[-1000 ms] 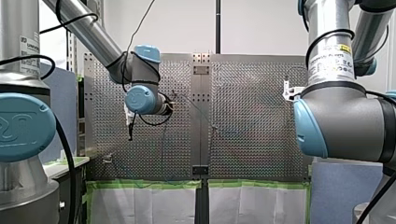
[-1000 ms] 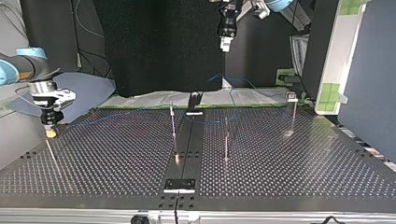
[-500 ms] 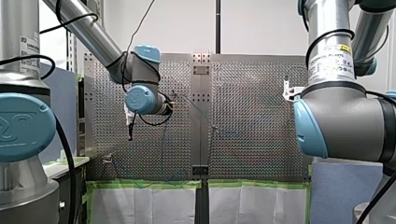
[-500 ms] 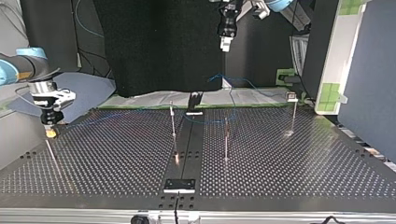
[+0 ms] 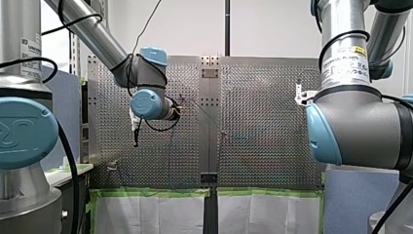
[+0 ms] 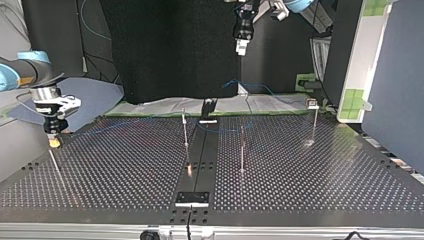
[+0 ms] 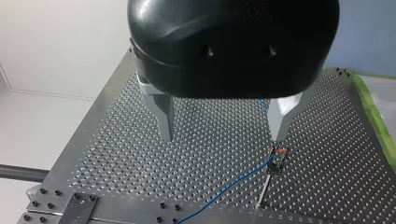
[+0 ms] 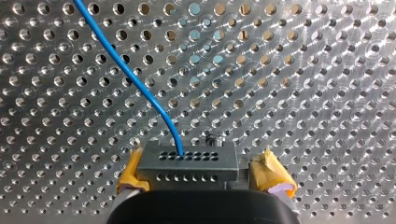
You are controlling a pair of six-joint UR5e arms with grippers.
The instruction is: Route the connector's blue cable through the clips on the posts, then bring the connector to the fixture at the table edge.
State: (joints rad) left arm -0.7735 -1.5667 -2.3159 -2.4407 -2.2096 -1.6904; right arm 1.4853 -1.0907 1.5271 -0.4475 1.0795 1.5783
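My right fingers clench the connector low over the worktop, near its edge at the top view's left, blue cable trailing away. My left fingers hang spread above a post.

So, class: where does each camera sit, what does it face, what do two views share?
Front view: behind the arms, facing the perforated table; my left arm, my right arm show.
Top view: across the table, facing them; left gripper, right gripper show.
Left wrist view: down past open fingers onto a post.
Right wrist view: over the table; pads hold the connector.
Both wrist views show blue cable.
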